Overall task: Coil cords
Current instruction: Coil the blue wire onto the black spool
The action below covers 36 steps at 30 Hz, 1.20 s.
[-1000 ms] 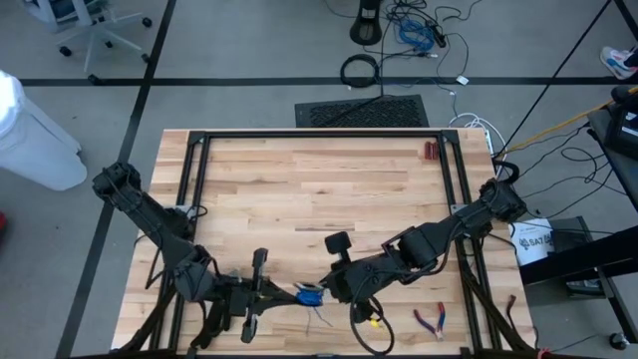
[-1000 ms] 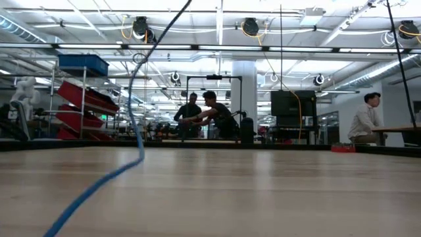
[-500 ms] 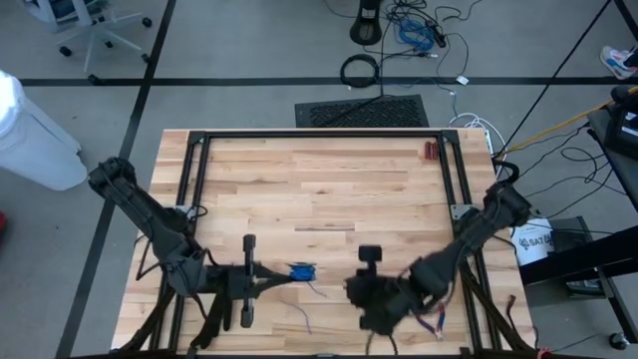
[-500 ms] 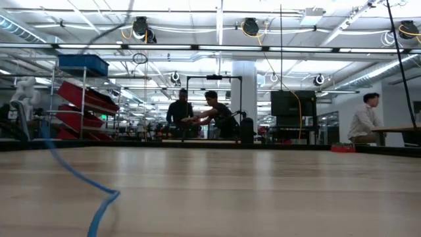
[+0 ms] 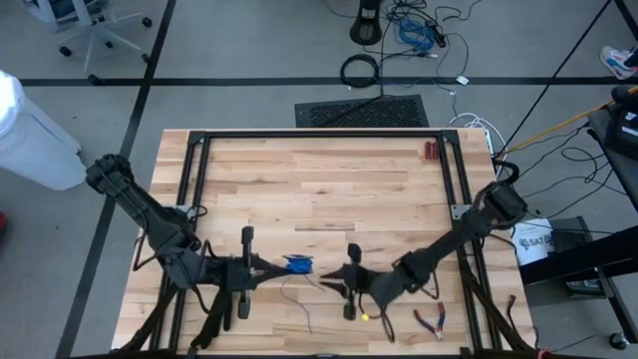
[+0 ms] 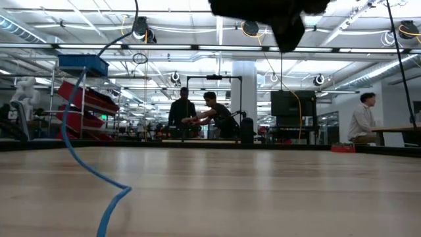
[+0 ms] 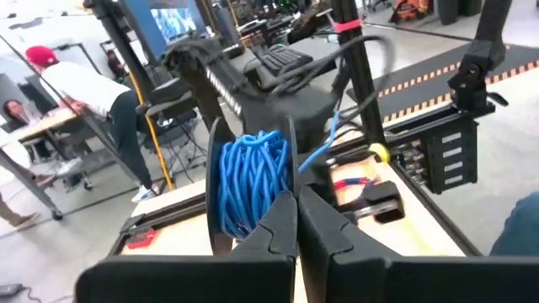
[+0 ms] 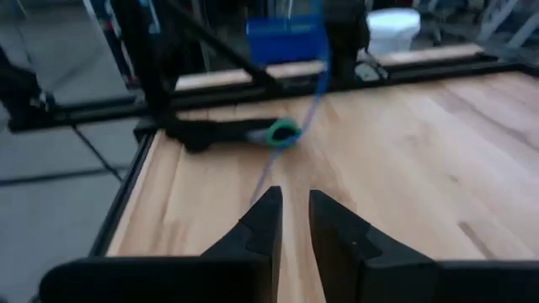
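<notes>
The cord is blue. Most of it is wound into a tight bundle [image 5: 297,265] [image 7: 251,181], which my left gripper [image 5: 282,266] [image 7: 295,220] holds above the table's near middle. A loose strand [image 6: 77,99] drops from the bundle to the wood, and its tail [image 5: 289,291] lies there, running toward the near edge. My right gripper [image 5: 329,281] [image 8: 293,215] stands just right of the bundle, low over the table and pointing at it. Its fingers are a little apart, with only wood showing between them. The strand [image 8: 317,84] hangs ahead of its fingers. My left gripper pinches the wound bundle at its lower side [image 7: 263,210] between its two shut fingers, and the fingertips hide the exact spot. The fingers come level from the table's left. The bundle stands upright beyond the tips, clear of the table, with the loose strand hanging slack below it.
Red-handled pliers [image 5: 431,321] lie near the front right corner. Black frame rails [image 5: 195,179] run along the left, far and right sides, with a small red thing [image 5: 430,151] at the far right. People show beyond the table.
My right gripper has left the bundle, swung toward the near right, come back beside it and sunk toward the table. My left gripper has carried the bundle a little toward the far edge. The strand, which ran steeply upward, now hangs in a slack curve onto the wood.
</notes>
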Tool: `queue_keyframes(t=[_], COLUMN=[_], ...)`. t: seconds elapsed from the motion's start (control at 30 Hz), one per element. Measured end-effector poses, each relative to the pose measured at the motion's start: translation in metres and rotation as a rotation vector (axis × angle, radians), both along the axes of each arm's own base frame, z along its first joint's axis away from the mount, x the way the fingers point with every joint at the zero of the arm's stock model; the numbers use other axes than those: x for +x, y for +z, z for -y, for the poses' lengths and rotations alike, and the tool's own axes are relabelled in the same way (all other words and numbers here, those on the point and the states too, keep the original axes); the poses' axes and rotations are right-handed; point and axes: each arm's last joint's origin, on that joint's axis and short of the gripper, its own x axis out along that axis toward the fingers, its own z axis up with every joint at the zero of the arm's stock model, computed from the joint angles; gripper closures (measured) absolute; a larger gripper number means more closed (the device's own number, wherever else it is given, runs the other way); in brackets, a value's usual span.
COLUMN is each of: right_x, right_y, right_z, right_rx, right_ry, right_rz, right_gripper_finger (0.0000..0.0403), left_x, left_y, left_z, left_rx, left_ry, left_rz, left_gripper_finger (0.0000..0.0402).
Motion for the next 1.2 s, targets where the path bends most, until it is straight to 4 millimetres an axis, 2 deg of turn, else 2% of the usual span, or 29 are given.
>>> queue_keyframes(t=[0.13, 0.37, 0.5, 0.7, 0.83, 0.93, 1.2], right_x=[0.008, 0.025, 0.036, 0.051, 0.052, 0.054, 0.072], right_y=[-0.012, -0.028, -0.042, -0.081, -0.097, -0.099, -0.084], right_z=[0.019, 0.041, 0.055, 0.071, 0.073, 0.072, 0.068], right_rx=[0.014, -0.017, -0.037, 0.032, 0.063, 0.066, 0.013], right_ry=[0.055, 0.078, 0.057, 0.042, 0.033, 0.034, 0.032], right_rz=[0.094, 0.063, 0.080, 0.174, 0.228, 0.252, 0.292], right_gripper_finger=[0.0342, 0.0281, 0.0256, 0.0256, 0.0262, 0.0265, 0.0269], left_x=[0.006, 0.027, 0.032, 0.034, 0.034, 0.034, 0.033], left_y=[0.002, 0.002, 0.003, 0.004, 0.004, 0.004, 0.004], left_z=[-0.007, -0.038, -0.047, -0.052, -0.052, -0.052, -0.051], left_rx=[0.038, 0.031, 0.023, 0.017, -0.005, -0.007, -0.010], left_ry=[0.021, 0.100, 0.129, 0.145, 0.147, 0.147, 0.146], left_rz=[0.015, 0.014, 0.024, 0.029, 0.030, 0.030, 0.030], left_gripper_finger=[0.0402, 0.0402, 0.0402, 0.0402, 0.0402, 0.0402, 0.0402])
